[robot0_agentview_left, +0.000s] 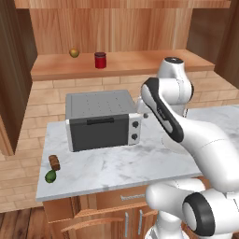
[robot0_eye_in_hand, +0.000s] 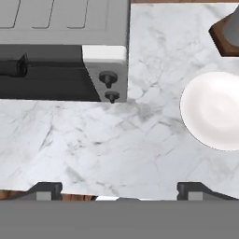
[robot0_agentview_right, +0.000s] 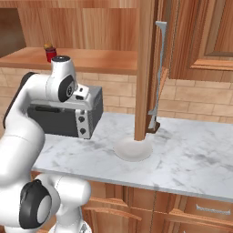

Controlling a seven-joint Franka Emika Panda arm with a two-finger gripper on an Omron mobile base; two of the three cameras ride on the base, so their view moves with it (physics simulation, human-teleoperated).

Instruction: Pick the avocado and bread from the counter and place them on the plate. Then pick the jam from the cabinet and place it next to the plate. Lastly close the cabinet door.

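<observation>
- The end effector (robot0_eye_in_hand: 119, 189) hangs above the counter (robot0_agentview_left: 116, 163) with its two dark finger tips (robot0_eye_in_hand: 44, 190) spread wide at the bottom of the hand view; nothing sits between them, only bare marble below.
- The avocado (robot0_agentview_left: 50, 176) is a small dark green egg-shaped fruit lying near the counter's front left corner in the left base view.
- The bread (robot0_agentview_left: 54, 162) is a small brown blocky chunk with a darker crust, just behind the avocado and very close to it; whether they touch I cannot tell.
- The plate (robot0_agentview_right: 132, 149) is round, flat and white, bare, resting on the marble to the right of the toaster oven (robot0_agentview_left: 100, 119); in the hand view it lies at the right edge.
- The toaster oven is a grey box with a dark glass door, a dark handle and two small knobs on its right side.
- The jam (robot0_agentview_left: 100, 60) is a squat red jar with a darker red lid, upright on the plank shelf of the cabinet (robot0_agentview_left: 116, 28).
- A yellowish-brown round fruit (robot0_agentview_left: 73, 52) sits on the same shelf, left of the jam and apart from it.
- The cabinet door (robot0_agentview_right: 146, 68) stands open, its edge over the plate in the right base view.
</observation>
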